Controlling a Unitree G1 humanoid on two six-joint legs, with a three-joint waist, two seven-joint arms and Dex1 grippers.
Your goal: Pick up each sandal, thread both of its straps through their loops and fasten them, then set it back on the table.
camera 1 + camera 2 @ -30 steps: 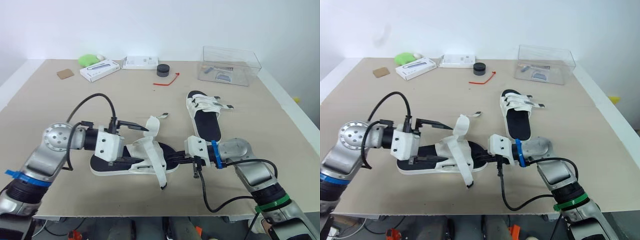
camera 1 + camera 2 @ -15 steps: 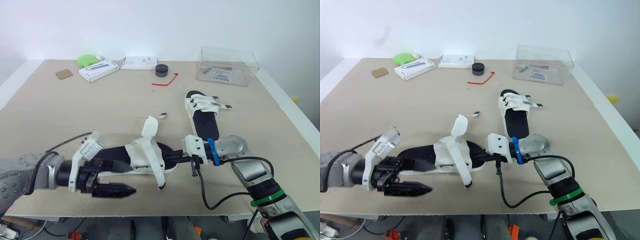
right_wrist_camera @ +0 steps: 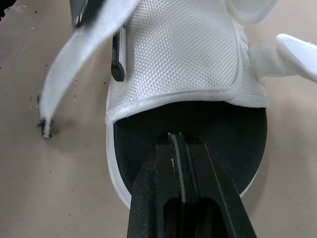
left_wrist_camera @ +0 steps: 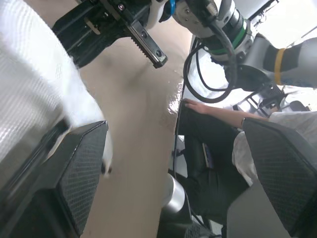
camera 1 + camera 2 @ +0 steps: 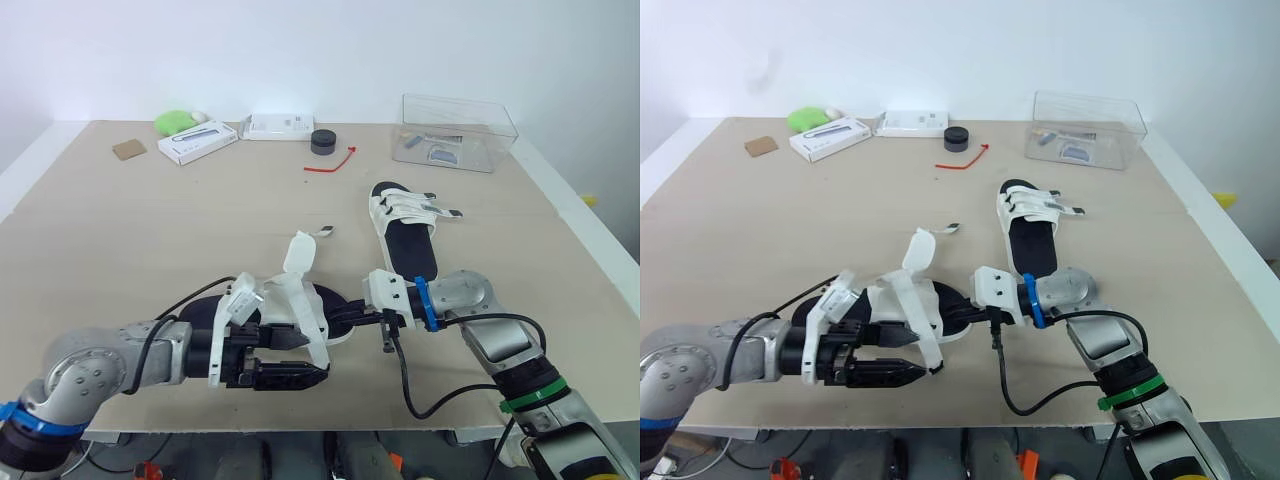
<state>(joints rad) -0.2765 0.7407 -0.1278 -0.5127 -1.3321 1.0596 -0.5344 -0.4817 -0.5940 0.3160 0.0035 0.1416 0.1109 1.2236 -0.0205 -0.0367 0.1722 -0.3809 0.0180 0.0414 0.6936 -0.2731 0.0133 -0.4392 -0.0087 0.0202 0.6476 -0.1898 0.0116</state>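
Hugging the table's (image 5: 120, 230) front edge, the left gripper (image 5: 313, 358) has its fingers spread wide beside the unfastened sandal's (image 5: 290, 305) loose strap (image 5: 318, 345), gripping nothing. The right gripper's (image 5: 345, 318) fingers are pressed together, tips over the black footbed. Beyond lies the second sandal (image 5: 407, 228). Bare tabletop at left; clear box (image 5: 460, 130) far right.

A white strapped sandal with a black footbed (image 5: 290, 312) lies front and centre on the beige surface (image 5: 130, 230), the left gripper (image 5: 312, 358) just before it, the right gripper (image 5: 340, 318) at its right end. A second white sandal (image 5: 408, 232) lies behind it to the right; a clear plastic box (image 5: 460, 130) sits farther behind.
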